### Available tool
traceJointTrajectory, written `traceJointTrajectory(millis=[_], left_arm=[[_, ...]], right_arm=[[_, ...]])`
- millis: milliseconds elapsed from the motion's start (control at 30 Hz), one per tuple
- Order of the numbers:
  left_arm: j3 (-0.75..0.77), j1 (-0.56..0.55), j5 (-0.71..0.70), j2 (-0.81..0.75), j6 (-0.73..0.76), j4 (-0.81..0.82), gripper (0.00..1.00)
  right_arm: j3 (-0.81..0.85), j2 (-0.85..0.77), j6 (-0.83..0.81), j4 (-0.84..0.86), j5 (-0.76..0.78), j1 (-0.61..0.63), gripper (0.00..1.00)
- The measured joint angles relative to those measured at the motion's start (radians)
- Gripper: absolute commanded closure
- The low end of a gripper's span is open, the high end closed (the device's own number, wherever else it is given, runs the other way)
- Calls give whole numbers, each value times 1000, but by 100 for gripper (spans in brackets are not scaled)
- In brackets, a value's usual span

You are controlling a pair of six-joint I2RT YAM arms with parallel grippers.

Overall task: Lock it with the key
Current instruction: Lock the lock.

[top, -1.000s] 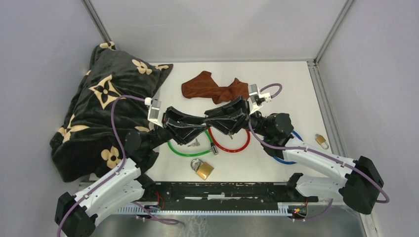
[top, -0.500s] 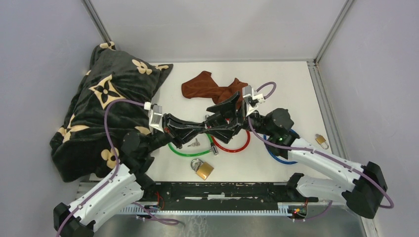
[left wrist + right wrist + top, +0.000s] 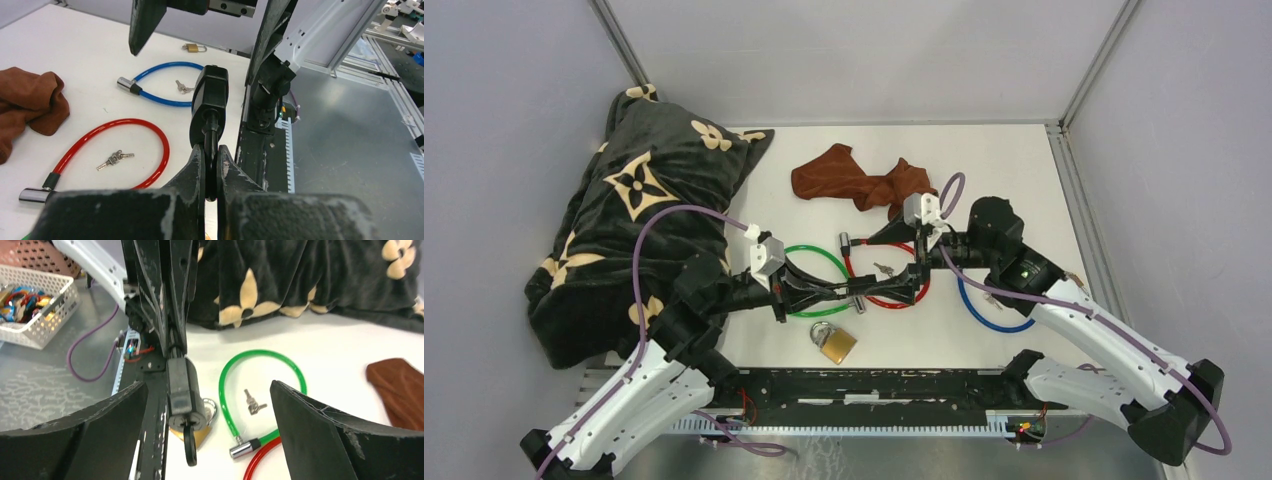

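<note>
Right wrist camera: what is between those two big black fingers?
The black lock, with a key stuck in its end, held by the left gripper. The right gripper is open wide around it. The right wrist view shows this best.

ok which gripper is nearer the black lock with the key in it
Left. The left gripper is shut on the black lock, gripping its stem. The right gripper is open, one finger on each side of the lock, not touching it.

Right end effector (image 3: 208,385) spread wide — black lock (image 3: 181,390), key (image 3: 190,447) inserted, between its fingers.
</note>
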Motion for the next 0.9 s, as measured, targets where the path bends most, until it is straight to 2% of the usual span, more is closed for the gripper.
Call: traceJointTrajectory(millis=[133, 333, 433, 533, 767, 900], left_arm=[[-9, 0, 16, -13, 13, -24, 98], [-55, 1, 32, -36, -9, 34, 98], [-62, 3, 45, -26, -32, 61, 98], [-62, 6, 56, -13, -40, 74, 98], [-63, 7, 59, 0, -65, 97, 98], [-63, 7, 60, 2, -72, 115, 98]], right_arm=[[-130, -49, 7, 85, -21, 0, 2], [-350, -161, 53, 346, -42, 0, 2], [-373, -170, 103, 441, -30, 0, 2], [-377, -132, 167, 520, -31, 0, 10], [-385, -47, 252, 560, -41, 7, 13], [-394, -35, 283, 628, -31, 42, 23]])
